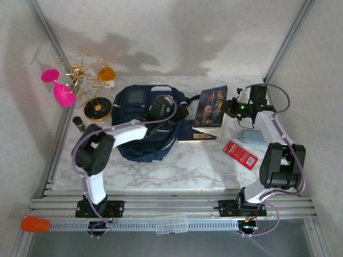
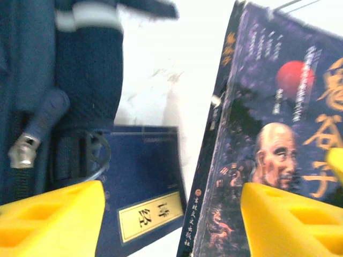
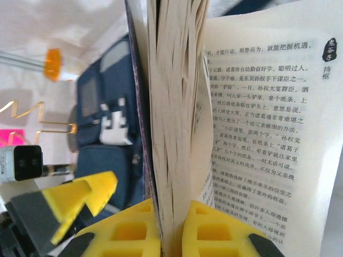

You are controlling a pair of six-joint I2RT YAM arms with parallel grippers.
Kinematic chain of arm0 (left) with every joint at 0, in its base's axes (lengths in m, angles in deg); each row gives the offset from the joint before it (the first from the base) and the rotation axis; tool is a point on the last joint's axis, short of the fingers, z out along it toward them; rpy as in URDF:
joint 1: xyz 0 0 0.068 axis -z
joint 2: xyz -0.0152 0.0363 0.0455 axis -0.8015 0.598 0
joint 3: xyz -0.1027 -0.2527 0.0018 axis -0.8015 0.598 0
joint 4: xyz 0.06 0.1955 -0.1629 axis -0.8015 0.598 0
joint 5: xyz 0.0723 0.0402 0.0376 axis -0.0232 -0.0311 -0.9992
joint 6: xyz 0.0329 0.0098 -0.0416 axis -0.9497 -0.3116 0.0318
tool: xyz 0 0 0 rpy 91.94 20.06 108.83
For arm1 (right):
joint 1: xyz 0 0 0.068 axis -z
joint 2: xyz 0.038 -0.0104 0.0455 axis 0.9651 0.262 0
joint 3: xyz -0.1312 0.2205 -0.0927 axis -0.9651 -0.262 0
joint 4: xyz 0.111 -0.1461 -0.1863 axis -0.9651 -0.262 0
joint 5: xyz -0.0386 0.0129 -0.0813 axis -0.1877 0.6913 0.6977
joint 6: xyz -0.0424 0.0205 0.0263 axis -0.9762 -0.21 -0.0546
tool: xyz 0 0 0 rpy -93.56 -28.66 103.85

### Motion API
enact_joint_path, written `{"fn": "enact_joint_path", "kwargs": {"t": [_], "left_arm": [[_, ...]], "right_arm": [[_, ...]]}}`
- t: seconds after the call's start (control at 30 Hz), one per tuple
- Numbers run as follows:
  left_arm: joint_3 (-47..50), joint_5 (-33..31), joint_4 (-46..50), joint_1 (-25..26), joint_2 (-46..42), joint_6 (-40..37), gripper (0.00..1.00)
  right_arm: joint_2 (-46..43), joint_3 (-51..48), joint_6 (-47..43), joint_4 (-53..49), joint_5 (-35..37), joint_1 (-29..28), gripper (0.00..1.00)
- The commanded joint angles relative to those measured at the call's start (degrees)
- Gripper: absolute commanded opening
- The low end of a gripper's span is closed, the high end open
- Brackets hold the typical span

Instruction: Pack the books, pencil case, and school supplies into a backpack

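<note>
The navy backpack lies at the table's centre, and its zipper and strap show in the left wrist view. My right gripper is shut on the page edge of the dark glossy book, holding it tilted up with some pages fallen open. The plain navy book lies flat under it. My left gripper hovers open over the backpack's right edge, facing both books. The red packet lies at the right. My right arm half hides the pencil case. The yellow book is out of view.
Pink goblets, a gold wire ornament, a round black disc and a small dark bottle crowd the back left. A clear plastic box rests on the front rail. Frame posts rise at both back corners.
</note>
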Motion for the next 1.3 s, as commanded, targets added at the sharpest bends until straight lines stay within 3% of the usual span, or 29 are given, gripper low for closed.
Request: {"fn": "enact_joint_path", "kwargs": {"t": [0.0,0.1,0.27,0.43,0.63,0.83,0.97,1.17,1.27], "left_arm": [[7.21,7.60,-6.93,-3.35,-7.00,-0.86,0.74],[12.54,12.58,-9.39,-6.15,-13.06,-3.17,0.81],[16.81,15.59,-9.24,-7.13,-19.34,-5.65,0.90],[20.46,12.50,-10.44,-7.22,-21.52,-3.35,0.88],[23.68,15.35,-19.99,-7.13,-21.18,0.88,0.67],[26.26,15.20,-26.47,-7.07,-22.72,4.53,0.25],[26.56,14.69,-27.60,-7.06,-23.82,6.38,0.01],[26.01,13.52,-30.39,-6.89,-26.34,11.17,0.00],[25.01,13.09,-32.95,-5.55,-26.58,13.27,0.00]], "right_arm": [[-3.54,3.06,3.28,2.64,-8.18,-1.75,0.00],[-4.18,3.70,4.21,2.37,-10.61,-4.26,0.00],[-4.96,2.66,8.03,6.40,-12.99,-9.84,0.00],[-4.12,1.17,13.27,13.32,-15.20,-15.60,0.00],[-1.57,-1.77,16.56,19.35,-13.47,-20.92,0.00],[-0.39,-6.04,17.20,23.77,-11.88,-22.10,0.03],[0.25,-6.87,15.31,22.38,-11.95,-22.10,0.21],[-3.56,-9.20,9.38,11.41,-3.89,-21.25,0.77],[-4.86,-12.59,9.38,12.93,-7.31,-21.19,0.98]]}}
